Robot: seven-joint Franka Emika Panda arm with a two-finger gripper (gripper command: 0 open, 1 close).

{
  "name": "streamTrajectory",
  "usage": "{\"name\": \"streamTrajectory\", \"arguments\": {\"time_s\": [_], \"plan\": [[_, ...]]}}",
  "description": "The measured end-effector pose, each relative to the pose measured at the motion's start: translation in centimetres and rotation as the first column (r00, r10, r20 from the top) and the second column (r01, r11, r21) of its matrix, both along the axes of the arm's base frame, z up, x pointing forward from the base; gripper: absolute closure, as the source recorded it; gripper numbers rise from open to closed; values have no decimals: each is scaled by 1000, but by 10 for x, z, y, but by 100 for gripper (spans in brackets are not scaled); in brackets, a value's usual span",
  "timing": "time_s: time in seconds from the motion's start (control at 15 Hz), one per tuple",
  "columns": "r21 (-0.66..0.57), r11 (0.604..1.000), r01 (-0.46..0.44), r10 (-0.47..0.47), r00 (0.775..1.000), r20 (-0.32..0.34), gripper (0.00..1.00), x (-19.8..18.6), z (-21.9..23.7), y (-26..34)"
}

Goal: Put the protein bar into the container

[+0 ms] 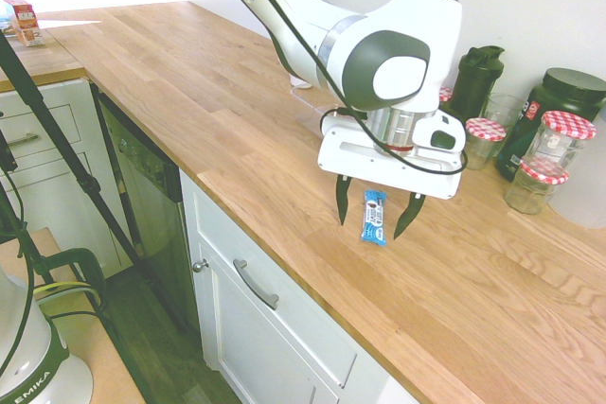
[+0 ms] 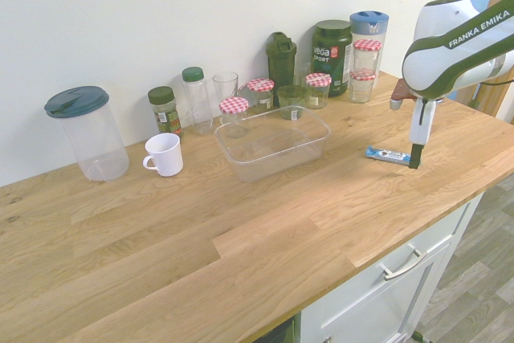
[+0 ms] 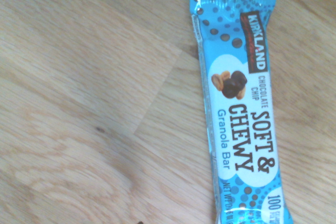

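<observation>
- Hanging straight down over the wooden surface point(image 2: 241, 255), the tool point(image 1: 377, 215) is seen with its two dark fingers point(image 1: 343, 201) spread wide apart, nothing clamped between them.
- The protein bar point(image 1: 375, 217) is laid flat on the surface between those fingers, one to each side of it; whether the tips touch the wood cannot be told.
- In the wrist view the bar point(image 3: 239, 108) is shown in a bright blue wrapper printed "Soft & Chewy Granola Bar", on bare wood grain.
- The clear container point(image 2: 273, 142) is set well apart from the bar, nearer the middle of the surface, open-topped.
- A white mug point(image 2: 165, 154) is placed beside the container, and a tall clear canister point(image 2: 88, 132) with a dark lid further along.
- Against the wall, jars with red-checked lids point(image 2: 234, 110), a dark green shaker bottle point(image 2: 281, 58) and a dark tub point(image 2: 332, 47) are lined up behind the container.
</observation>
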State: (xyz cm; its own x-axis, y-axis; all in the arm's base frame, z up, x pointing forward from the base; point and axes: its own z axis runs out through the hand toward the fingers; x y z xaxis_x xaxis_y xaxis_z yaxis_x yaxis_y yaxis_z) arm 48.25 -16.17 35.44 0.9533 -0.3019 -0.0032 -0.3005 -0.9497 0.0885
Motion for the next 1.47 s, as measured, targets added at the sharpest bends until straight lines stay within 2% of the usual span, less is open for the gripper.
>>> {"name": "streamTrajectory", "arguments": {"time_s": [0.6,1.47], "plan": [[-17,999,-40,41,998,41,0,31,5,28],[-23,999,-38,38,999,16,0,67,-18,28]]}}
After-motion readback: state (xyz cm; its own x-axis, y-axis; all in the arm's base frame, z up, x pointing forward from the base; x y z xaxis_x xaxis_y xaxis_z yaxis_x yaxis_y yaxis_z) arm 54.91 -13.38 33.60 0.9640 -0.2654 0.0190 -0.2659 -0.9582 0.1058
